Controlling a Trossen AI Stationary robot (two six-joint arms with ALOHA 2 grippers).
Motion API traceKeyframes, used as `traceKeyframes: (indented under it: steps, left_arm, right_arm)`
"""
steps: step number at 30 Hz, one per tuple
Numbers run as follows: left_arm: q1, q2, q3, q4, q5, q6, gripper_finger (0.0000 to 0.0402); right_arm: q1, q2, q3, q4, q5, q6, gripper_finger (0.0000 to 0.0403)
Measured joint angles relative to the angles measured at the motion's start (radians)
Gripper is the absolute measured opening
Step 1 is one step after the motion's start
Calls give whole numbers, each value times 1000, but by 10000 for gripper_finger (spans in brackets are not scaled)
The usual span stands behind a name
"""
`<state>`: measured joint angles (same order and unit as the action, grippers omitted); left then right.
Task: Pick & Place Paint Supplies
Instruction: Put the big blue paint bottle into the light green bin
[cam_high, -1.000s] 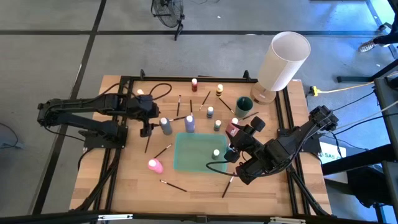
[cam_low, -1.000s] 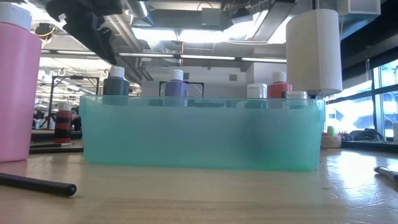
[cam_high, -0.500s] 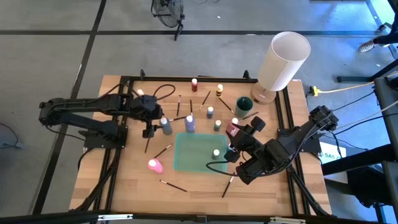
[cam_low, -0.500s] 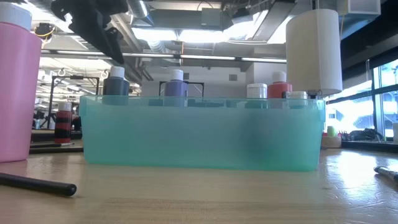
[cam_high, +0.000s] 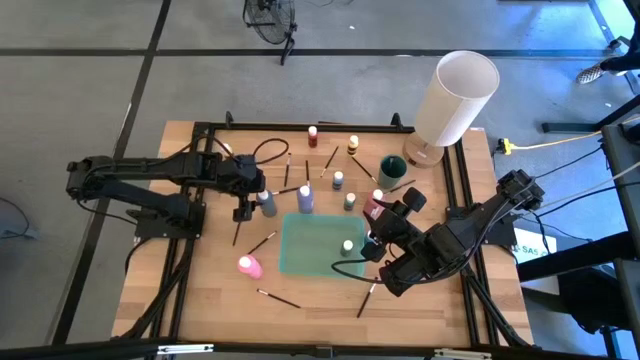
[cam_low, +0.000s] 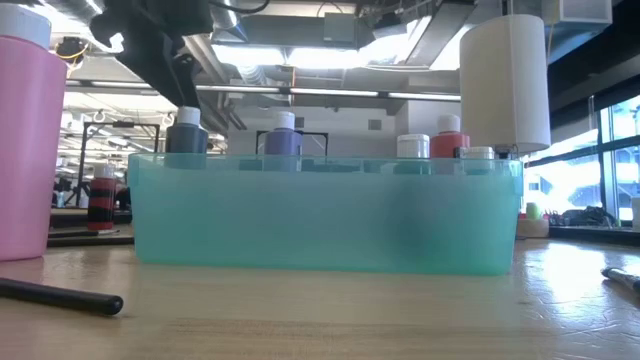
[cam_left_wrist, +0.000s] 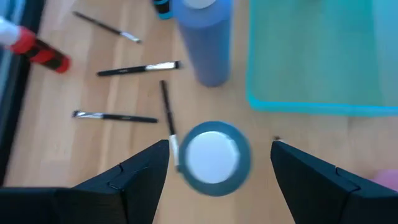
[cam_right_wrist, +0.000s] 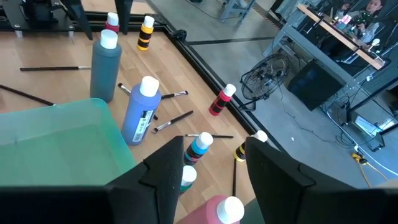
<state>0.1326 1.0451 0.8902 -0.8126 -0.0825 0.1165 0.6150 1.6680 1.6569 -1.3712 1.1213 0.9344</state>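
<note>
Over the grey-blue paint bottle (cam_high: 267, 203), the left pincer (cam_high: 243, 206) hangs with its jaws spread wide and nothing in them; the left wrist view looks straight down on that bottle's white cap (cam_left_wrist: 213, 155) sitting between the two dark fingers (cam_left_wrist: 140, 177), no contact visible. Purple bottle (cam_high: 305, 198) stands just beside it at 3 o'clock, both at the 12 o'clock edge of the teal bin (cam_high: 300, 262) mid tabletop (cam_high: 200, 310). Small white-capped bottle (cam_high: 347, 246) stands inside the bin near its 3 o'clock wall. Pink bottle (cam_high: 249, 266) stands just off the bin at 9 o'clock. Right pincer (cam_high: 377, 225) is at the bin's 3 o'clock side, jaws part open; a red bottle (cam_high: 372, 207) sits close to its tip, and the right wrist view shows that red bottle (cam_right_wrist: 214, 211) between the fingers, but whether it's gripped I cannot tell. Toward 12 o'clock: blue-labelled small bottle (cam_high: 338, 180), green one (cam_high: 350, 201), red-and-black one (cam_high: 312, 135), yellow one (cam_high: 353, 145), and a dark green cup (cam_high: 391, 170). Thin brushes are scattered: one (cam_high: 279, 298) at 6 o'clock, one (cam_high: 262, 241) by the bin's 10 o'clock corner, one (cam_high: 367, 298) at 5 o'clock. Large white cylinder (cam_high: 455, 97) stands at the 1 o'clock corner.
</note>
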Motion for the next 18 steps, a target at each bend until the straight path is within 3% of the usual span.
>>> traceKeyframes:
  steps: [18]
  left_arm:
    - [0,35,0,-7,-29,-26,278]
  right_arm:
    - [0,0,0,-1,0,0,175]
